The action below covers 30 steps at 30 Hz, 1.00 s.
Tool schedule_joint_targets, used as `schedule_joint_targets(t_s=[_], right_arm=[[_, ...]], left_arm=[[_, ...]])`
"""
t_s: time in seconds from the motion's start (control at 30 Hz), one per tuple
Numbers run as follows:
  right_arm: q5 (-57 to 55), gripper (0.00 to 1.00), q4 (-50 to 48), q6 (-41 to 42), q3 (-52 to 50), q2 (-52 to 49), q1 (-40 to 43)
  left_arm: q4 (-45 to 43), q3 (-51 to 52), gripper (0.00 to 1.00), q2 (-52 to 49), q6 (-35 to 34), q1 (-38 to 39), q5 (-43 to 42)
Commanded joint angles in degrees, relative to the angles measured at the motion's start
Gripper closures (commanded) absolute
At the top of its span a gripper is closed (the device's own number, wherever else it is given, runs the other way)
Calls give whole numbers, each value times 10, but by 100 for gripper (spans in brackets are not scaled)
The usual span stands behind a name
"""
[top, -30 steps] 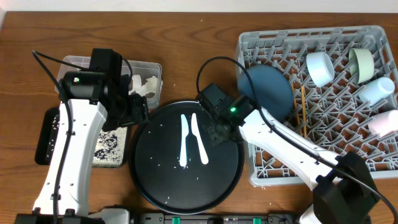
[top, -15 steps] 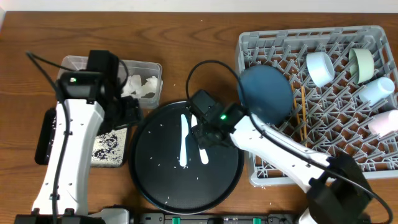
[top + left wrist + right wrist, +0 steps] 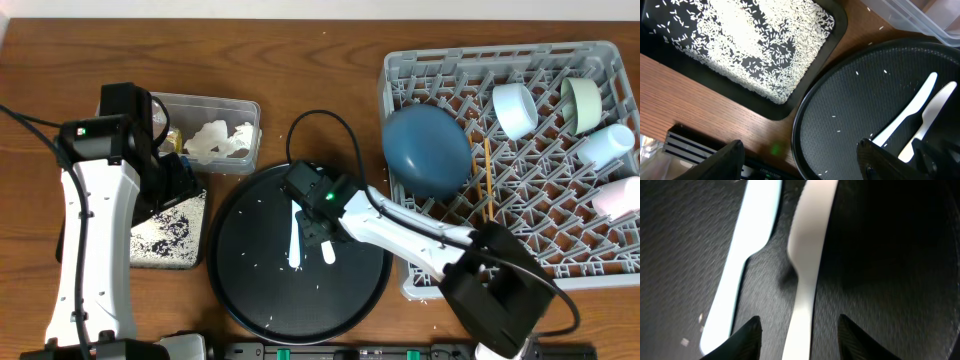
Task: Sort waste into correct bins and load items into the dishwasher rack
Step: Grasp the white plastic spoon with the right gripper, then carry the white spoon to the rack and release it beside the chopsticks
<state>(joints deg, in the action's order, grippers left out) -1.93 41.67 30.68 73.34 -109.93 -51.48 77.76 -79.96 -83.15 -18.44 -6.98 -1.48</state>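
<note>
At mid-frame overhead, the right gripper (image 3: 799, 321), fingers parted and empty, straddles the handle of a slim white plastic knife (image 3: 812, 240) lying top-to-bottom on the large round black tray (image 3: 250, 290), while the left gripper (image 3: 800, 147) hangs open, farther off at left.

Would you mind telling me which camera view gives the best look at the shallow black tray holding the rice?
The left wrist view: the shallow black tray fills its upper left, close enough to see individual rice grains. Overhead shows it small, partly hidden under the left arm. The right wrist view does not show it.
</note>
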Motion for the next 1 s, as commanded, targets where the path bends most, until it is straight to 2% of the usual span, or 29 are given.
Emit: schedule_joint_targets(t_s=[0.0,0.33,0.37,0.5,0.7,0.97], right_arm=[[-30,52,-11,19,9,-22,-11],[-54,51,-27,14,9,-85,-11],[-54,54,-25,14,9,-89,-11],[-54,77,-21,14,9,-92,-11],[-54,88,-18,14,9,-92,-11],[-54,97,-16,14,9,-92,-11]], left_arm=[[2,2,26,0,-14,-2,6],[2,2,27,0,-14,-2,4],[2,2,27,0,-14,-2,4],[2,2,26,0,-14,-2,4],[2,2,27,0,-14,-2,4],[2,2,27,0,-14,-2,5]])
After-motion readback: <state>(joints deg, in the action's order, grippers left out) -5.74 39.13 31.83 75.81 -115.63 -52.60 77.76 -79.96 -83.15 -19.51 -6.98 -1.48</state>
